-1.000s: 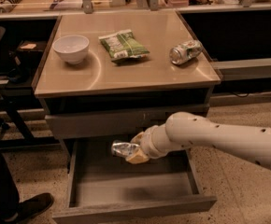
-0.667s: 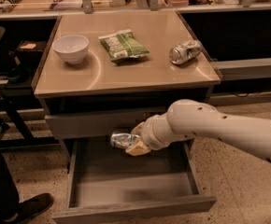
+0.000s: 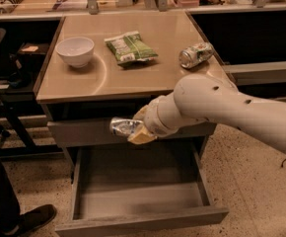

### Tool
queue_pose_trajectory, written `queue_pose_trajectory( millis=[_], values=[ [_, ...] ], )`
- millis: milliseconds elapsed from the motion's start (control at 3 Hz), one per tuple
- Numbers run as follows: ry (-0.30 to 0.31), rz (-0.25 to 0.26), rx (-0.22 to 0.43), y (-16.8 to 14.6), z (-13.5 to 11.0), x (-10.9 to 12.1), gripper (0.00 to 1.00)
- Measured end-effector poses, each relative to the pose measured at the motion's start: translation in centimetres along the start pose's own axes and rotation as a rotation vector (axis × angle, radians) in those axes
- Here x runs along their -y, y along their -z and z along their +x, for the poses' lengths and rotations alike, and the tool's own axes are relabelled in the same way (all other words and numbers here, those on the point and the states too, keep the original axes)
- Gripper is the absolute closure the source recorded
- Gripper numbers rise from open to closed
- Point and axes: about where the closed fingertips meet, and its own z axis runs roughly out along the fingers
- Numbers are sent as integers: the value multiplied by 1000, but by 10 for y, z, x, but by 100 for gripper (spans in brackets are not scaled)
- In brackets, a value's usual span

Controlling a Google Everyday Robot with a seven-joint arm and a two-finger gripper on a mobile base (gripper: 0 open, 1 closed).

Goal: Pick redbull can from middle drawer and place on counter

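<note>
My gripper (image 3: pixel 131 129) is shut on the redbull can (image 3: pixel 121 126), a small silvery wrinkled can held on its side. It hangs in front of the closed grey drawer front, above the open middle drawer (image 3: pixel 138 216) and just below the edge of the counter (image 3: pixel 148 78). The drawer is pulled out and its floor shows nothing in it. My white arm reaches in from the right.
On the counter are a white bowl (image 3: pixel 75 50) at the left, a green snack bag (image 3: pixel 129 48) in the middle and a fatter can with green and red print (image 3: pixel 196 55) lying at the right. A dark shoe (image 3: pixel 22 221) is at the lower left floor.
My gripper has lifted the can up out of the drawer, rising to just under the counter's edge, while my arm has swung higher.
</note>
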Motion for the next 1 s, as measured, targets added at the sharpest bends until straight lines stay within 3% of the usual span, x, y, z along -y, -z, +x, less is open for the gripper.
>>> queue_pose_trajectory(
  millis=[333,1000],
  values=[
    [2,3,1,1,-1,1,100],
    [64,93,5,47,-35,40,100]
  ],
)
